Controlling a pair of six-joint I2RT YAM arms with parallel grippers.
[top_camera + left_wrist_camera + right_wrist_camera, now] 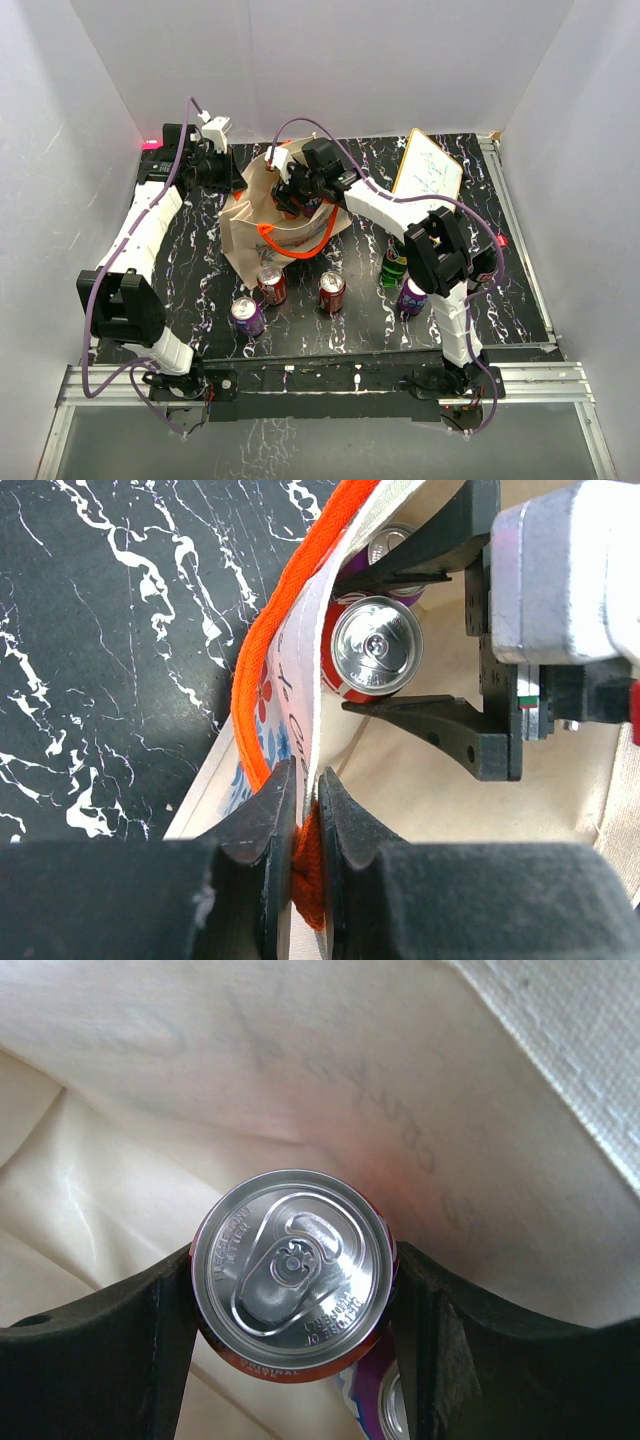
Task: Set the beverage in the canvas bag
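The beige canvas bag [245, 240] with orange handles stands at the back centre of the table. My left gripper [305, 780] is shut on the bag's orange handle [295, 620] at the rim and holds the mouth open; it also shows in the top view [232, 182]. My right gripper [293, 1260] is inside the bag, shut on an upright red beverage can [290, 1265]. The left wrist view shows the same can [375, 648] between the right fingers [440, 730]. A purple can [385, 1410] sits inside the bag beside it.
In front of the bag stand two red cans [271, 285] [331, 292] and a purple can [248, 316]. A green bottle [395, 262] and another purple can [412, 296] stand by the right arm. A white board with handwriting [428, 168] leans at the back right.
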